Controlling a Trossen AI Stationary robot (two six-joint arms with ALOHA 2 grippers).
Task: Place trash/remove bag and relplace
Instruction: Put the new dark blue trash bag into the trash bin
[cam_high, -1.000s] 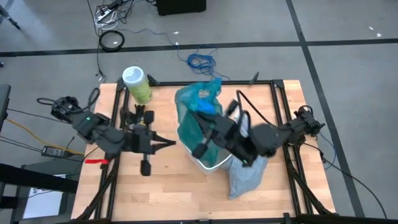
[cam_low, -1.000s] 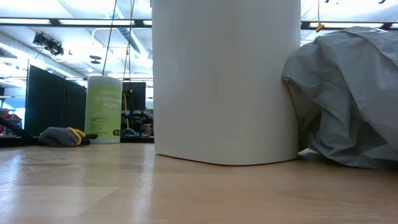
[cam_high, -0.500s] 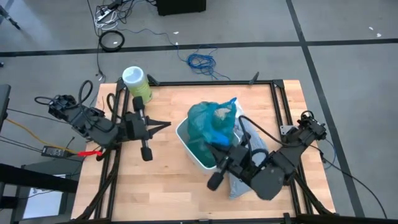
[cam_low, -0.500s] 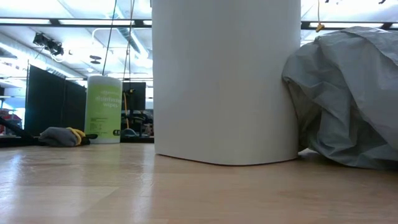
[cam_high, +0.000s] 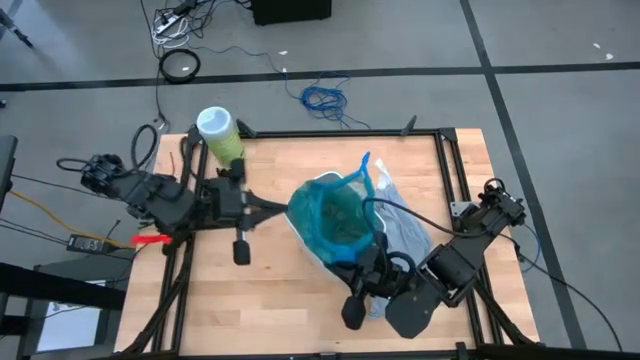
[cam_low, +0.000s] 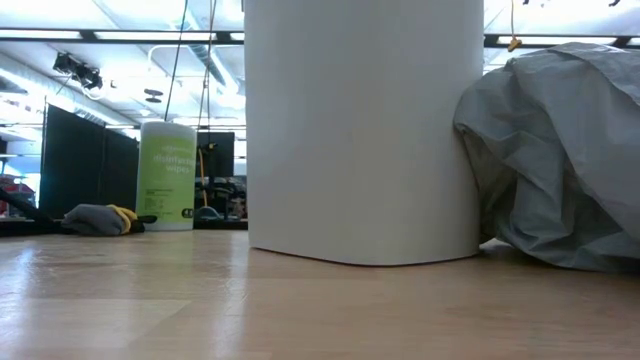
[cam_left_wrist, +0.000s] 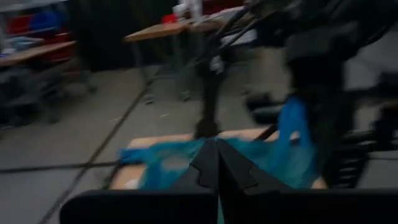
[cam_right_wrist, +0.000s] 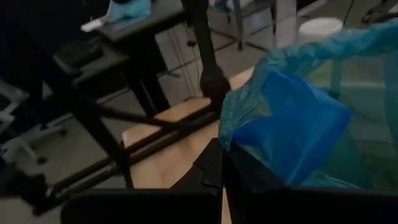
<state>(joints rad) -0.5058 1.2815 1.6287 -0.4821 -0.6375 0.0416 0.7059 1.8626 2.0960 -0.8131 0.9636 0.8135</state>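
Table (cam_high: 270, 310): light wood, dark-framed; taken as ground for all items below

Bin (cam_low: 362, 125): white, upright near the table's middle; used as landmark. In the low view most of the frame is filled by it

Teal bag (cam_high: 338, 215): seated in the bin's mouth and opened upward, where a second ago it was bunched high over the bin's far side. The replacement liner is judged nearly fitted, its rim not yet spread

Bag (cam_high: 405, 232): pale grey, crumpled, lying against the bin's right side; judged already removed

Right gripper (cam_high: 372, 268): at the bin's near edge, brought round from above the bin; jaws closed, blue-teal film pinched at the tips

Left gripper (cam_high: 283, 209): just left of the bin, moved closer within the last second; jaws closed, tips at the teal rim; a hold cannot be confirmed

Wipes canister (cam_high: 220, 135): green, far-left of the bin

Trash: none visible outside the bin
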